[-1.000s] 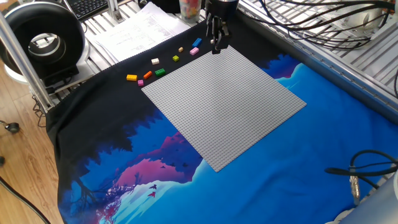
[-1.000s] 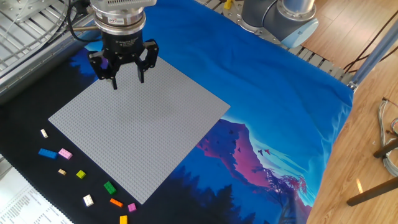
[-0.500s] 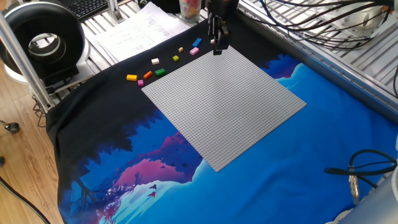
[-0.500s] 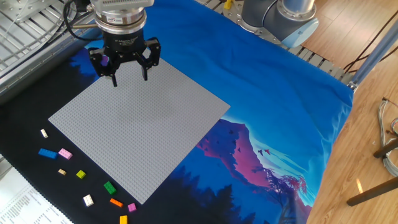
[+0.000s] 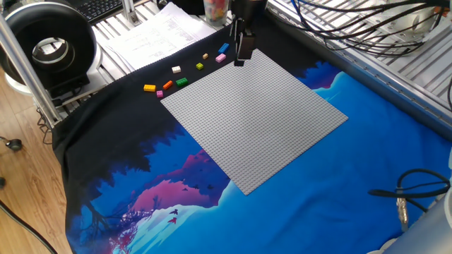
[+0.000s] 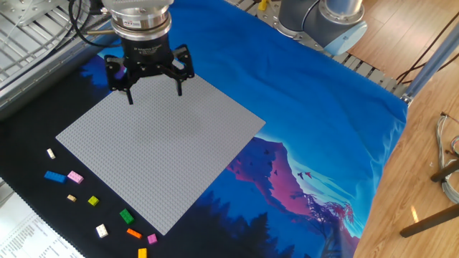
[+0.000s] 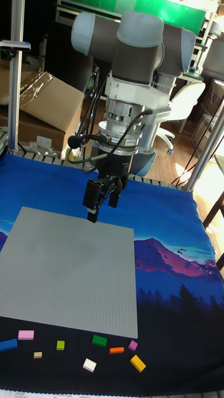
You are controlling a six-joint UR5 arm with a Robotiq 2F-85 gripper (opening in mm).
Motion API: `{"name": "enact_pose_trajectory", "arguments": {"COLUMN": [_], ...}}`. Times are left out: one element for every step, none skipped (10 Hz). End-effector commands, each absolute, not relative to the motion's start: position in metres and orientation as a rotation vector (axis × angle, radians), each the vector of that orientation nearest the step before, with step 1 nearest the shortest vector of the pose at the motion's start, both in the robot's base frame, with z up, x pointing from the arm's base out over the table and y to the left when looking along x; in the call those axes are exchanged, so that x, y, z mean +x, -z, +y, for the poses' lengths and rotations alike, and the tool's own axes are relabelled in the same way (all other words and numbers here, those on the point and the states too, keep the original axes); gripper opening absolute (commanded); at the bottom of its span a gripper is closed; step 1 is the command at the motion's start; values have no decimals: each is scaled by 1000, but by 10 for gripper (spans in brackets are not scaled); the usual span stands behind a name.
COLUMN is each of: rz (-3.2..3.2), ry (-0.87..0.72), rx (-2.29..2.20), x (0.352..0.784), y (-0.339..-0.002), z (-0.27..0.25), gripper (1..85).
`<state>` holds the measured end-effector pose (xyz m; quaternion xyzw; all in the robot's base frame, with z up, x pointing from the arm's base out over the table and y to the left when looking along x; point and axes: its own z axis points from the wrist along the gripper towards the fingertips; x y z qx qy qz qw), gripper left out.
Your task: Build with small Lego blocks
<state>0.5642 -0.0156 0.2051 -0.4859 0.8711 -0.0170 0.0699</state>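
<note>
The small Lego blocks lie loose on the black cloth beside the grey baseplate [image 6: 158, 150]: an orange-yellow one [image 5: 149, 88], green [image 5: 182, 82], white [image 5: 176, 70], lime [image 5: 200, 66], pink [image 5: 220, 58] and blue [image 5: 223, 49]. The other fixed view shows the same row, from blue [image 6: 54, 176] to green [image 6: 127, 216]. My gripper [image 6: 154, 92] hangs open and empty over the baseplate, well away from its corner nearest the blue and pink blocks. From the side it [image 5: 240, 55] appears just right of those two blocks, above the plate [image 5: 254, 120].
Printed papers [image 5: 159, 39] lie on the metal rack behind the blocks. A black round device [image 5: 49, 46] stands at the far left. Cables [image 5: 353, 21] run along the rack on the right. The arm's base [image 6: 323, 21] sits at the cloth's far edge.
The gripper has turned about its vertical axis and drifted slightly toward the blocks. Its fingers look wider apart in the other fixed view. No block has moved.
</note>
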Motion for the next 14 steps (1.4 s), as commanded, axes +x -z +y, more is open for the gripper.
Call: {"name": "enact_pose_trajectory", "arguments": {"rz": [2510, 2507, 2482, 2450, 2421, 2393, 2356, 2316, 2278, 2250, 2233, 2216, 2193, 2216], "ry": [171, 156, 153, 149, 156, 170, 161, 176, 189, 220, 213, 175, 163, 131], "rx": [-1744, -1781, -1818, -1859, -1881, -1891, -1907, -1928, -1959, -1999, -2008, -1998, -2018, -1983], "x": [570, 572, 581, 591, 601, 609, 616, 623, 629, 635, 642, 642, 642, 640], "y": [-205, -205, -204, -200, -196, -189, -179, -169, -157, -148, -137, -137, -137, -137], "z": [-48, -60, -73, -86, -100, -112, -123, -135, -147, -157, -159, -150, -148, -143], "gripper": [850, 850, 850, 850, 850, 850, 850, 850, 850, 850, 850, 850, 850, 850]}}
